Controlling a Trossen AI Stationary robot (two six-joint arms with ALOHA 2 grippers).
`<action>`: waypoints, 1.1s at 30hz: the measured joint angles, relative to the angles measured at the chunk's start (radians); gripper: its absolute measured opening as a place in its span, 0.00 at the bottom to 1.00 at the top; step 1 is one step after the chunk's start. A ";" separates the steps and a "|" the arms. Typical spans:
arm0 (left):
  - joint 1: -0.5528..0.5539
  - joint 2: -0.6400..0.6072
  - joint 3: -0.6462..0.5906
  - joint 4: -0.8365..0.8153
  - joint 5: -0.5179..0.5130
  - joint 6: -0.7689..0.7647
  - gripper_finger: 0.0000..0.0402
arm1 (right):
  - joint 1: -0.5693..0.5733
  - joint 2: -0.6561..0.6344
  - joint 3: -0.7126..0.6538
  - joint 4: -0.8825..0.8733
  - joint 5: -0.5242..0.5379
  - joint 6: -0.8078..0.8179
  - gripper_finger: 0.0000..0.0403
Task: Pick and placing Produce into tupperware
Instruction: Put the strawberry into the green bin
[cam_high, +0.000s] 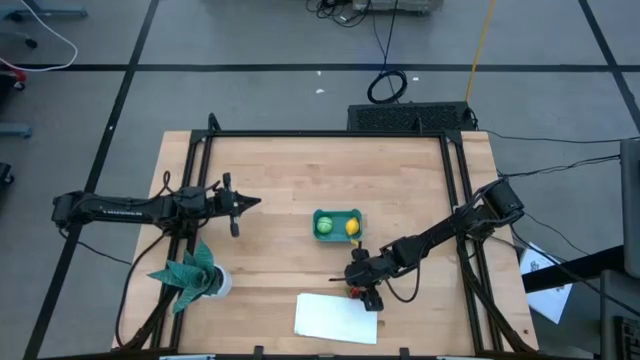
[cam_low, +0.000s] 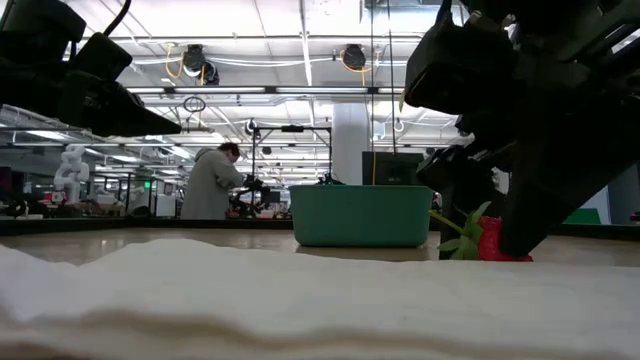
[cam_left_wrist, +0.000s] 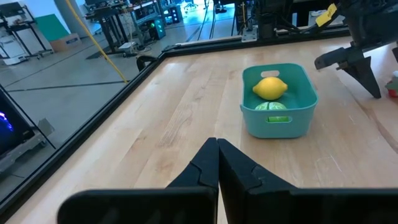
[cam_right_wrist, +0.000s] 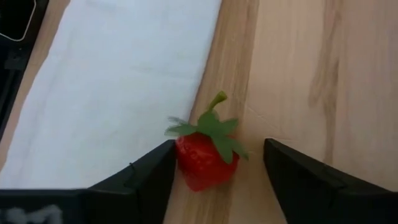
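A small red strawberry (cam_right_wrist: 205, 158) with green leaves lies on the wood table beside the edge of the white cloth (cam_right_wrist: 118, 81). My right gripper (cam_right_wrist: 217, 149) is open, with one finger on each side of the strawberry (cam_high: 356, 291). The teal tupperware (cam_high: 337, 224) stands mid-table and holds the green round piece (cam_left_wrist: 270, 107) and the yellow lemon (cam_left_wrist: 270, 88). My left gripper (cam_high: 255, 203) is shut with nothing in it, hovering at the table's left and pointing toward the tupperware (cam_left_wrist: 277, 102). My right gripper comes slanting down from the table's right side, its fingers either side of the strawberry. One finger (cam_right_wrist: 155, 171) stands right at the strawberry's side (cam_right_wrist: 183, 160); whether it touches I cannot tell. The other finger (cam_right_wrist: 292, 171) is clearly apart. The strawberry rests on the table.
The white cloth (cam_high: 338, 317) lies flat near the table's front edge, right next to the strawberry. A teal leafy plant in a white pot (cam_high: 190, 272) stands at the front left. A black frame (cam_high: 330, 134) runs along the table's far edge and its sides.
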 joint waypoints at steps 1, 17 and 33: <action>0.000 0.000 0.000 0.000 0.000 0.000 0.00 | 0.000 0.000 0.000 0.001 0.000 0.000 0.56; 0.000 0.000 0.000 0.000 0.000 0.000 0.00 | -0.003 -0.002 0.045 -0.026 -0.067 -0.024 0.34; 0.000 0.000 0.000 0.000 0.000 0.000 0.00 | -0.037 -0.014 0.151 -0.236 -0.062 -0.061 0.35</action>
